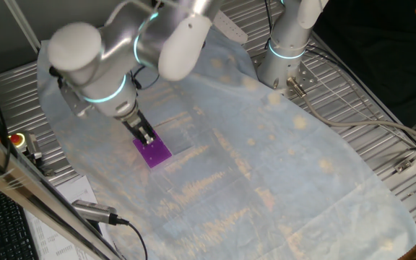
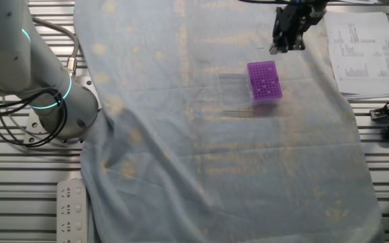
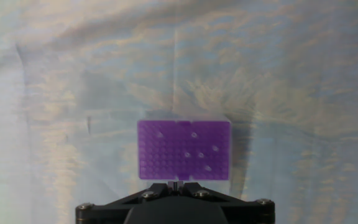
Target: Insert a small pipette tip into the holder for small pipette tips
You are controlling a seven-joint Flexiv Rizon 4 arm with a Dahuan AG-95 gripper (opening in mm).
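Observation:
The holder for small pipette tips (image 3: 184, 150) is a flat purple block with a grid of tiny holes, lying on the pale cloth. Several holes hold pale tips. It also shows in one fixed view (image 1: 153, 152) and in the other fixed view (image 2: 263, 81). My gripper (image 3: 176, 183) hovers well above the holder's near edge, its jaws pressed together on a thin pale small pipette tip (image 3: 176, 182), of which only a sliver shows. The gripper also appears in one fixed view (image 1: 144, 135) and in the other fixed view (image 2: 280, 42), beside the holder's end.
A wrinkled pale cloth (image 2: 215, 155) covers the table. A clear flat square (image 2: 232, 86) lies next to the holder. A second arm's base (image 1: 284, 54) stands at the back. Papers (image 2: 360, 47), cables and a keyboard lie at the table's edge.

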